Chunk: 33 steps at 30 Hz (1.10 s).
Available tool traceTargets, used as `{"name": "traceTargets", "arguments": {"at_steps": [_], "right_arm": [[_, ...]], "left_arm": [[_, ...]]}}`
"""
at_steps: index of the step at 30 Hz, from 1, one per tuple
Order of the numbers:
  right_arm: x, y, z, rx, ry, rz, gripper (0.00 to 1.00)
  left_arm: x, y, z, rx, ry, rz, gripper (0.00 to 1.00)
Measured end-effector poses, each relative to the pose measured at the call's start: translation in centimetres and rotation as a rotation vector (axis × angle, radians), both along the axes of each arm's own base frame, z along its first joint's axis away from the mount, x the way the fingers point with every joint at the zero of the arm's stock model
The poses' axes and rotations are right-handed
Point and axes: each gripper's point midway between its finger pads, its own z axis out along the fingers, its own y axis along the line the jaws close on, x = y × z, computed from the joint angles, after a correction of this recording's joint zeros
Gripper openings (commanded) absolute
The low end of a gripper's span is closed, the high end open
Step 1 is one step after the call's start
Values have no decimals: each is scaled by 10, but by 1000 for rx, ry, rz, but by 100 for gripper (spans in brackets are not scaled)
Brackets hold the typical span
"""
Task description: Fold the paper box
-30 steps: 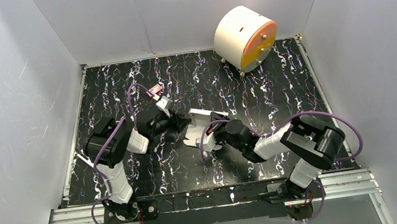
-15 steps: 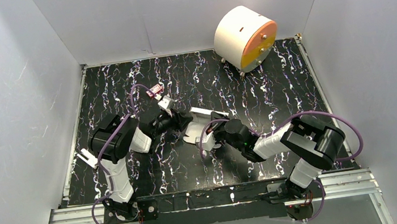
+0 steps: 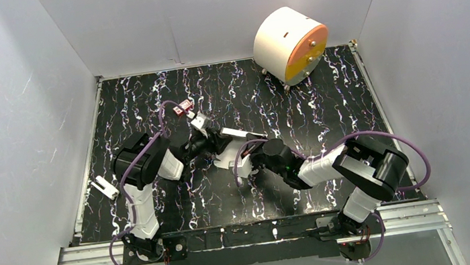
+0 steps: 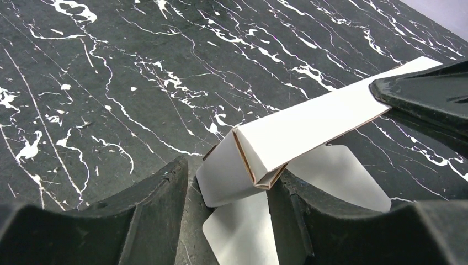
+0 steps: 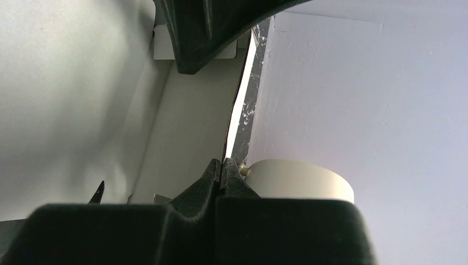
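Note:
The paper box (image 3: 233, 147) is white thin cardboard, partly folded, held up near the table's middle. My right gripper (image 3: 253, 156) is shut on one thin wall of it; in the right wrist view the jaws (image 5: 223, 165) pinch the panel's edge (image 5: 193, 121). My left gripper (image 3: 217, 141) is at the box's left end. In the left wrist view it (image 4: 232, 171) is open, with the box's folded corner (image 4: 298, 127) and two loose flaps between the fingers (image 4: 325, 215). The right gripper's finger (image 4: 425, 94) grips the far end.
A big white cylinder with an orange face (image 3: 290, 44) stands at the back right and shows in the right wrist view (image 5: 298, 179). A tiny red item (image 3: 183, 108) lies behind the left gripper. A small white piece (image 3: 104, 187) lies at the left edge. White walls enclose the black marbled table (image 3: 324, 108).
My left arm has moved only a little and its open gripper is still at the box's left end. The right gripper has kept its hold, shifting the box slightly left.

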Motion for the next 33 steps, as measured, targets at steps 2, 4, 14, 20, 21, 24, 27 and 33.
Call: {"name": "traceTargets", "arguments": {"at_steps": [2,4,14,20,21,24,27,33], "right_arm": [[-1,2,-1,3,11,9,0],[-1,3,-1,5,18,10,0],[1,4,-2,14,41,9,0],[-1,6,-2,19,48,22,0],[-1,6,-2,19,48,24,0],[-3,8,-2,20,54,38,0],[-3,9,-1,22,55,45,0],[-4,10,-2,23,58,51,0]], "left_arm": [[1,-3,2,-4,-10,-2,48],[2,-3,2,-4,-12,2,44],[3,-3,2,-1,-23,15,48],[-6,6,-7,35,-23,33,55],[-7,8,-8,43,-25,35,56],[-10,13,-7,62,-42,40,57],[-13,20,-5,72,-52,40,59],[-17,41,3,56,-51,11,61]]}}
